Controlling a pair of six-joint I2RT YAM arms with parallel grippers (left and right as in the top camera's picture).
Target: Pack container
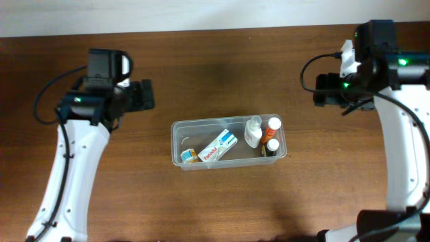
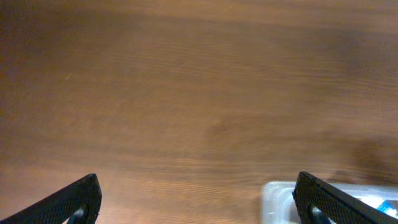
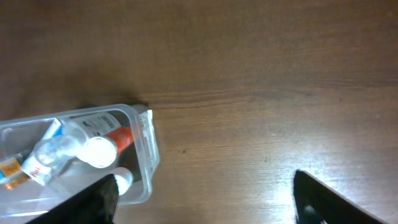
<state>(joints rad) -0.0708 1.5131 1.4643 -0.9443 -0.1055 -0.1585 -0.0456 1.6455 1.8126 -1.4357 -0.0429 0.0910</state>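
Observation:
The clear plastic container (image 1: 176, 131) sits on the brown table at centre. Inside lie a white and blue box (image 1: 218, 146), a small item with an orange label (image 1: 189, 156), a clear bottle (image 1: 252, 132), an orange bottle (image 1: 273, 125) with a white cap and a dark bottle with a white cap (image 1: 271, 147). My left gripper (image 1: 144, 95) is open and empty, raised to the upper left of the container; its wrist view shows a container corner (image 2: 273, 199) by the right finger. My right gripper (image 1: 322, 91) is open and empty, upper right of the container (image 3: 146, 137); its fingers (image 3: 205, 199) are over bare wood.
The table's far edge meets a white wall (image 1: 201, 13) at the top of the overhead view. Black cables (image 1: 47, 94) loop beside both arms. Bare wood lies all round the container.

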